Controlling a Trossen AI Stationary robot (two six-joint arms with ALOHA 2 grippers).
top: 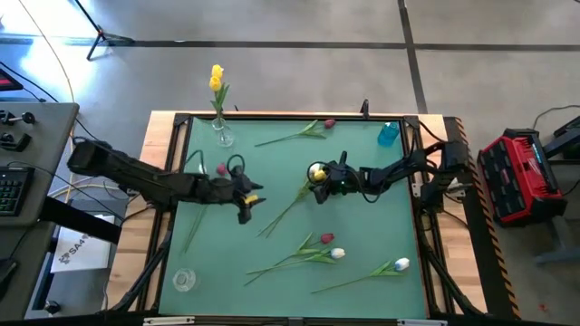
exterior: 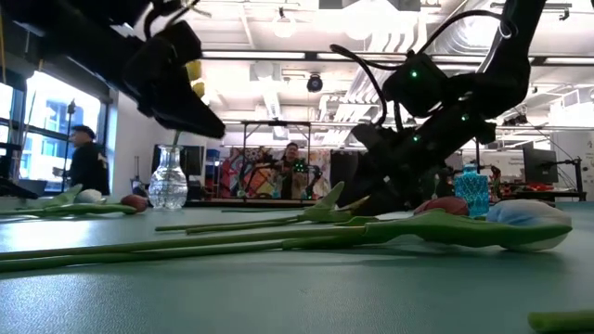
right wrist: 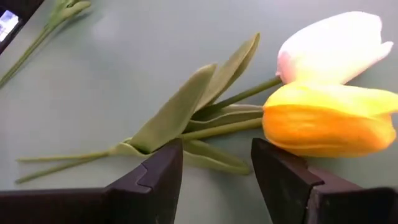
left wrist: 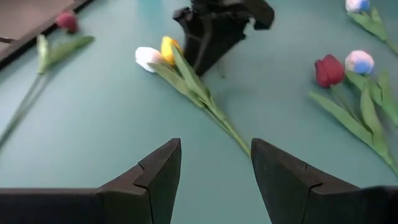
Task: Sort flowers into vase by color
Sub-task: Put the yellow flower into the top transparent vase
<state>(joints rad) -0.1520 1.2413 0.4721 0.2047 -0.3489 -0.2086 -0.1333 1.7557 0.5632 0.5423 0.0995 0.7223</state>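
Blue vase (top: 389, 134) beyond right hand (top: 319, 181)

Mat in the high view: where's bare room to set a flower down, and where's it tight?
Free: the mat between the blue vase and the white tulip along the right edge. Crowded: centre, where left gripper and right gripper flank the yellow tulip.

On the green-topped table (top: 362, 235), a clear glass vase (top: 222, 134) holding yellow artificial tulips (top: 217, 78) stands at eleven o'clock; a blue vase (top: 389, 134) stands at one o'clock.
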